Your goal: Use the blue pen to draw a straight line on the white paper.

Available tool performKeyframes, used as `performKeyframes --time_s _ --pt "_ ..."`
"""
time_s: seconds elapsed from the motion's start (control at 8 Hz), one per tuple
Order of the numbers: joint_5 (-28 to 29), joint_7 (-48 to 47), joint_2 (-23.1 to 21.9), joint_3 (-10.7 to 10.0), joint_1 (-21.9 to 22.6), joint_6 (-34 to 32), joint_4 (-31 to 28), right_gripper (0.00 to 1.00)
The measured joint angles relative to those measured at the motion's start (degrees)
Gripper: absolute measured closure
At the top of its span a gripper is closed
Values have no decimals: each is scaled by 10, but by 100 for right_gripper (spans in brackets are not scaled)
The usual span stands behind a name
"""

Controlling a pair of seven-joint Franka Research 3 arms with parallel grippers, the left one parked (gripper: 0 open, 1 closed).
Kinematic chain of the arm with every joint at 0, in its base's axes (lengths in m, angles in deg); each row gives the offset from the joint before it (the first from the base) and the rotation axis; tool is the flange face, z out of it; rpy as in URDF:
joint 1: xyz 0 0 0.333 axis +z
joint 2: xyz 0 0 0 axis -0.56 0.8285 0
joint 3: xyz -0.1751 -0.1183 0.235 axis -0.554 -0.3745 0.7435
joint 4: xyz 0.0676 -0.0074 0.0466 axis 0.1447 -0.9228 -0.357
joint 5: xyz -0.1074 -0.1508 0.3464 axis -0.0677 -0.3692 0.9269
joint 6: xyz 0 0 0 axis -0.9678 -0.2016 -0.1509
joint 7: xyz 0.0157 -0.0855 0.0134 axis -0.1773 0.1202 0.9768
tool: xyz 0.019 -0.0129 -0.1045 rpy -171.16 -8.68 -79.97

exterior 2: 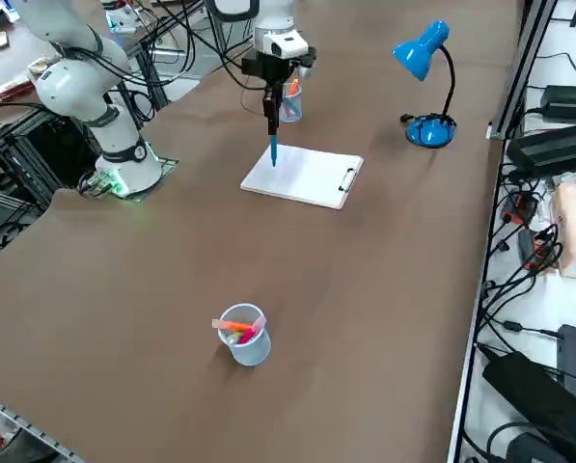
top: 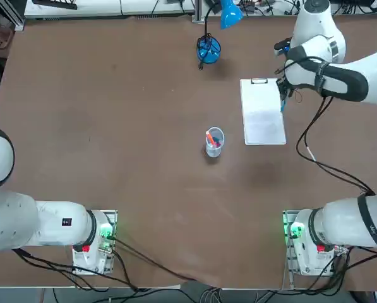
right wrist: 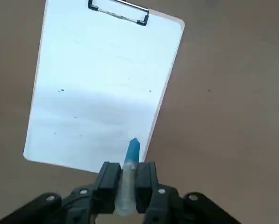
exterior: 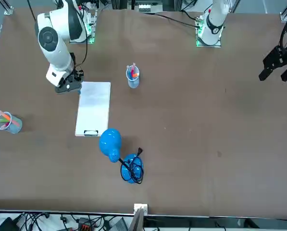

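Note:
My right gripper (exterior 2: 271, 94) is shut on the blue pen (exterior 2: 273, 140), which hangs upright with its tip pointing down. In the wrist view the pen (right wrist: 129, 161) sits between the fingers (right wrist: 110, 179), and its tip lies over the white paper (right wrist: 99, 84) by a long edge, near the corner far from the metal clip (right wrist: 118, 11). I cannot tell whether the tip touches the sheet. From overhead the gripper (top: 282, 96) stands at the right edge of the paper (top: 263, 117). The sheet bears a few tiny blue dots and no line.
A clear cup (top: 214, 141) with pink and orange pens stands left of the paper. A second such cup (exterior 2: 244, 334) sits out toward the table's right side. The blue desk lamp (top: 208, 47) stands at the far edge, beyond the clip.

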Motion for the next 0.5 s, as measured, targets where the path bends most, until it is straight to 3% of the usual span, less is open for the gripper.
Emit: performKeyframes --time_s 0.5 --pt "0 -19 51 0 0 49 -9 79"
